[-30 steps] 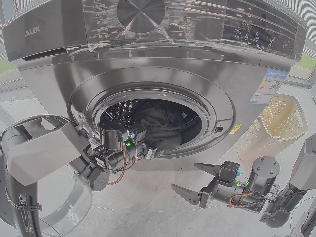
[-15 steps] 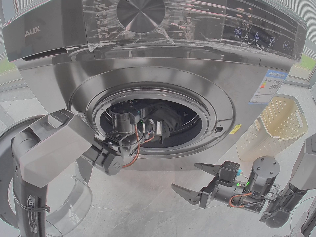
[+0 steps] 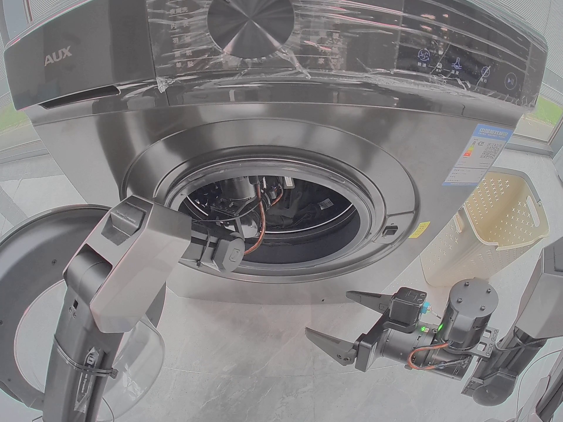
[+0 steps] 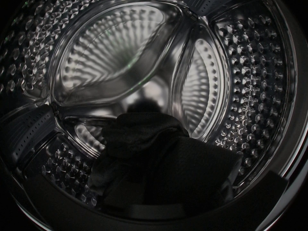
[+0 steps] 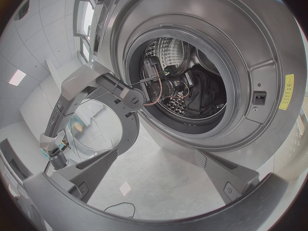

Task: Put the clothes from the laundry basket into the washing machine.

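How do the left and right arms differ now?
Left arm extends into the drum, up against the dark clothes; right arm hangs outside, low over the floor. Right arm's end effector is open and empty; whether the left arm holds anything can't be told. Both face the washing machine.

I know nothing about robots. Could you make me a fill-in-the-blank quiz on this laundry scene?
The left arm ends inside the ____ of the washing machine.
The machine's glass door stands ____.
The laundry basket sits on the robot's ____ side.
The right gripper, outside the machine, holds ____.
Missing words: drum, open, right, nothing.
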{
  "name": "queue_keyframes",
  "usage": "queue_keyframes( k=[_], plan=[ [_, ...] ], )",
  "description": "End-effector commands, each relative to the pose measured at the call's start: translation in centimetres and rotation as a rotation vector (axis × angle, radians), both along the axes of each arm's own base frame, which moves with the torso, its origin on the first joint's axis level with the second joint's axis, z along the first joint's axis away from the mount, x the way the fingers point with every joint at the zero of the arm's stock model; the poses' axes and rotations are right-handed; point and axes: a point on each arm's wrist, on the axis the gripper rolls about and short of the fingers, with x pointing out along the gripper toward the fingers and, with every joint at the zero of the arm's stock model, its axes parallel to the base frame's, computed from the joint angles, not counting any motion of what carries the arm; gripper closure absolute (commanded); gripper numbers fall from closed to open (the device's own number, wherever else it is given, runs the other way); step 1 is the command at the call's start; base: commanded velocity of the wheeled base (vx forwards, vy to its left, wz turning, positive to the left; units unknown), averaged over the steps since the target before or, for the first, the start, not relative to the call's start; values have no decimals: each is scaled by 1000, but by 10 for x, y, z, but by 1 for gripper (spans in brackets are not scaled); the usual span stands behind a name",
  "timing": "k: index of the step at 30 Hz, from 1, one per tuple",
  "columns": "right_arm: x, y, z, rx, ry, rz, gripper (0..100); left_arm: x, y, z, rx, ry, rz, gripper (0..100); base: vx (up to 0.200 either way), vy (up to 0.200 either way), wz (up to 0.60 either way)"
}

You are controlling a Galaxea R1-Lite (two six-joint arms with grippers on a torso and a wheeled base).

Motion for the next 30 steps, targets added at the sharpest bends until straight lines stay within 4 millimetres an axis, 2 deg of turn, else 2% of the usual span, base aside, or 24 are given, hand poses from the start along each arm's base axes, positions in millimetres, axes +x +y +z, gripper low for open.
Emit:
queue_keyframes(
  k=[1,11,13,16,24,30],
  plan=[
    [0,0,0,0,1,1,0,2,5,-54,69,170,38,0,0,0,0],
    [0,0,0,0,1,1,0,-41,23,-51,182,357,16,0,0,0,0],
    [0,0,0,-1,2,1,0,-56,27,-48,224,387,-16,0,0,0,0],
    [0,0,-1,-1,2,1,0,-70,27,-56,297,412,-63,0,0,0,0],
    [0,0,-1,-1,2,1,0,-104,19,-70,363,450,-198,0,0,0,0],
    [0,0,0,-1,2,1,0,-117,27,-79,427,483,-235,0,0,0,0]
  ],
)
